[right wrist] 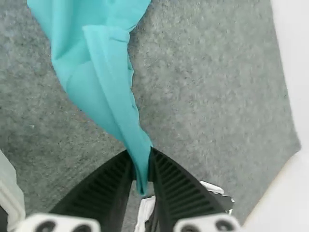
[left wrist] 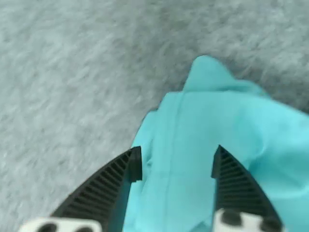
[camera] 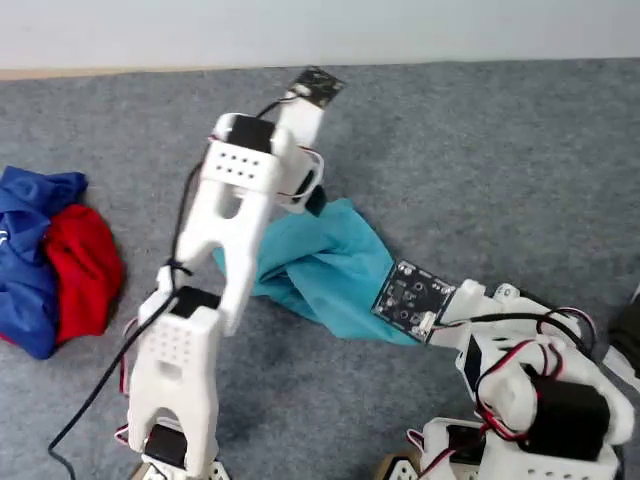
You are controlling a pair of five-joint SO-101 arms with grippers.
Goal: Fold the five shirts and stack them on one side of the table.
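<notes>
A teal shirt [camera: 325, 265] lies bunched in the middle of the grey table. My left gripper [left wrist: 176, 162] hovers open over its far end, one finger on each side of a fold of the teal shirt [left wrist: 227, 125]. My right gripper [right wrist: 141, 166] is shut on a pinched corner of the teal shirt [right wrist: 96, 72], which stretches away from the fingers. In the high view the left arm [camera: 240, 200] stands over the shirt's far-left part and the right arm's wrist [camera: 415, 298] sits at its near-right corner.
A blue shirt [camera: 25, 250] and a red shirt [camera: 85, 265] lie crumpled together at the left edge of the table. Grey carpet-like surface [camera: 500, 170] spreads around the teal shirt. A dark object [camera: 630, 330] shows at the right edge.
</notes>
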